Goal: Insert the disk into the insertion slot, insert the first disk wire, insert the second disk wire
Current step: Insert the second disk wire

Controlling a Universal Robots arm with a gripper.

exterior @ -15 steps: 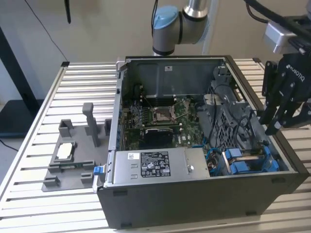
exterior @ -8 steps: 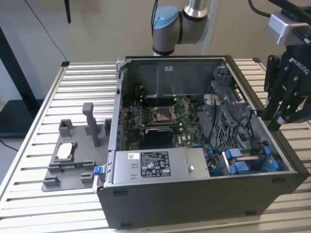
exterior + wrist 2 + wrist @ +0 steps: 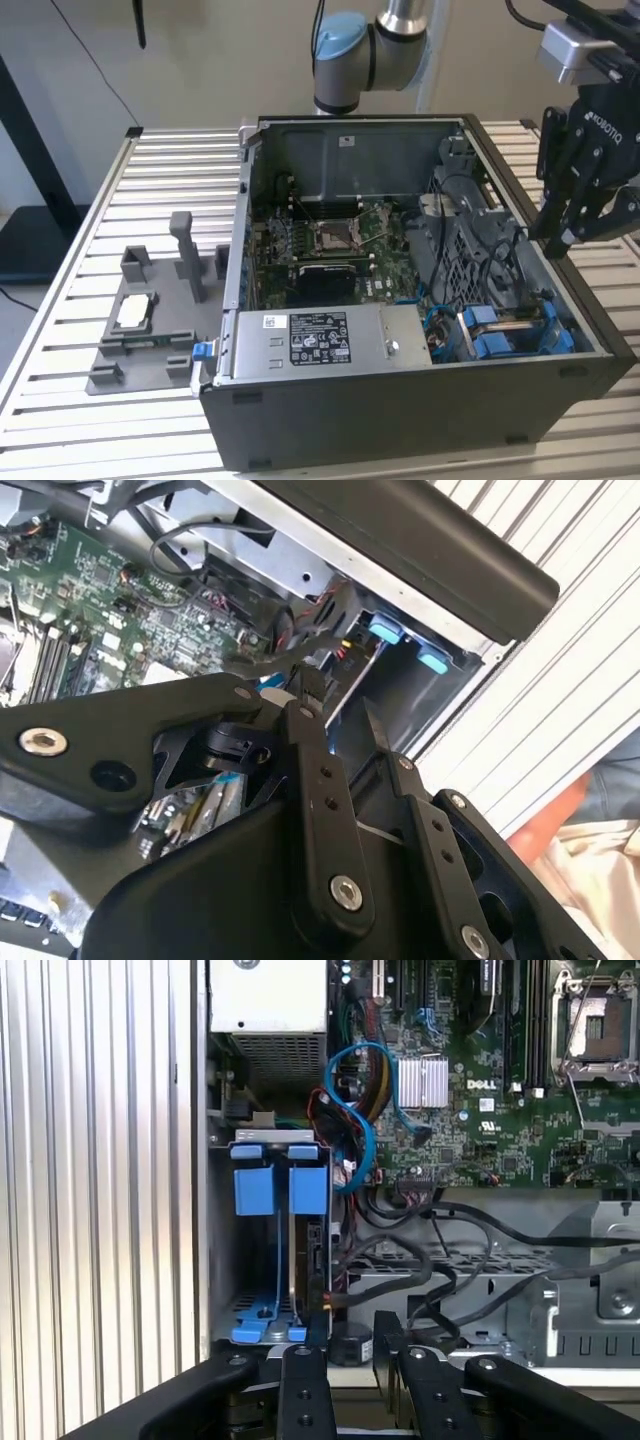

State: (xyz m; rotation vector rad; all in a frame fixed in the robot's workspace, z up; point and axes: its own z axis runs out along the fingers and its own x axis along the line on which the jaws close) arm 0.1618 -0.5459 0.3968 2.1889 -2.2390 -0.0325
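The gripper [image 3: 558,240] hangs over the computer case [image 3: 400,420], at the exterior view's right. Its jaws are apart and hold nothing. The disk [image 3: 312,1260] sits on its edge inside the insertion slot [image 3: 222,1260].

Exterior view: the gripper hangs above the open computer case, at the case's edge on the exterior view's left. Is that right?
Not quite. The exterior view shows the gripper hanging above the open computer case at the case's edge on the exterior view's right, not its left. The rest of the statement holds.
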